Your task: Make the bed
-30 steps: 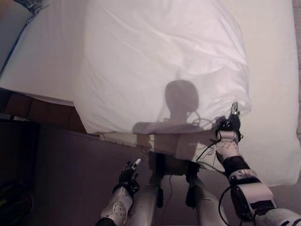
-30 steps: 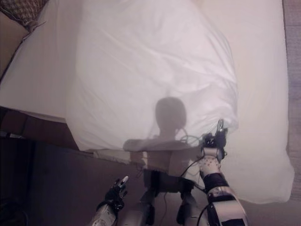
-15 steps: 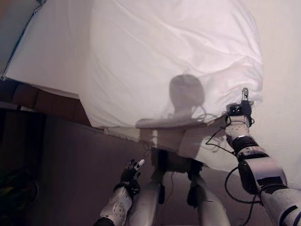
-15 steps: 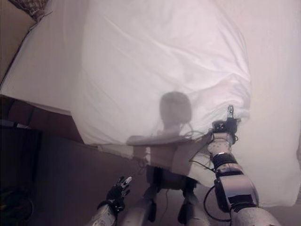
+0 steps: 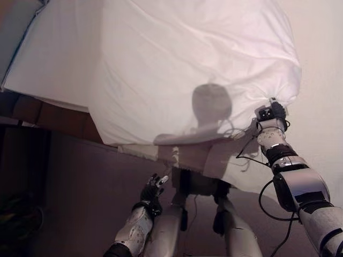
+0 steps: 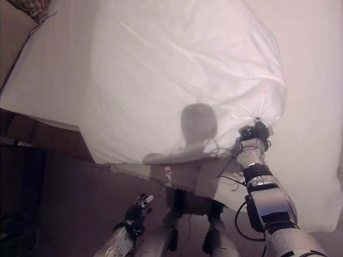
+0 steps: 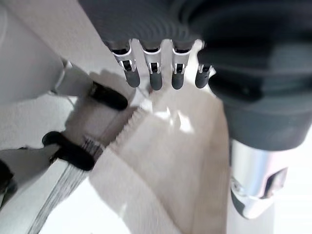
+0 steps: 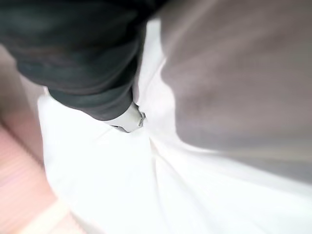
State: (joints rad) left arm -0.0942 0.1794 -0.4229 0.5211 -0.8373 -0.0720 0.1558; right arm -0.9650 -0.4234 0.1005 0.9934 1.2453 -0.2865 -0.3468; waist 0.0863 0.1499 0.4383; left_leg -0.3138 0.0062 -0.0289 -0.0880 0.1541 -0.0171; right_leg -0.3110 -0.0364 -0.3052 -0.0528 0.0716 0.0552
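Observation:
A white duvet lies bunched over the bed's left and middle, its near edge hanging over the bed's side. My right hand is at the duvet's near right corner, fingers curled into the cloth. In the right wrist view a finger digs into the duvet, with creases running out from it. My left hand hangs low in front of the bed, below the duvet's edge, holding nothing. Its fingers are relaxed and point at a beige fringed cloth edge.
Bare cream sheet covers the bed's right part. The bed's dark brown base shows at the left, above dark floor. A patterned pillow lies at the far left corner.
The right hand's raised finger has curled down into the duvet's corner. The left hand has risen a little towards the bed's edge. The view shifted early on.

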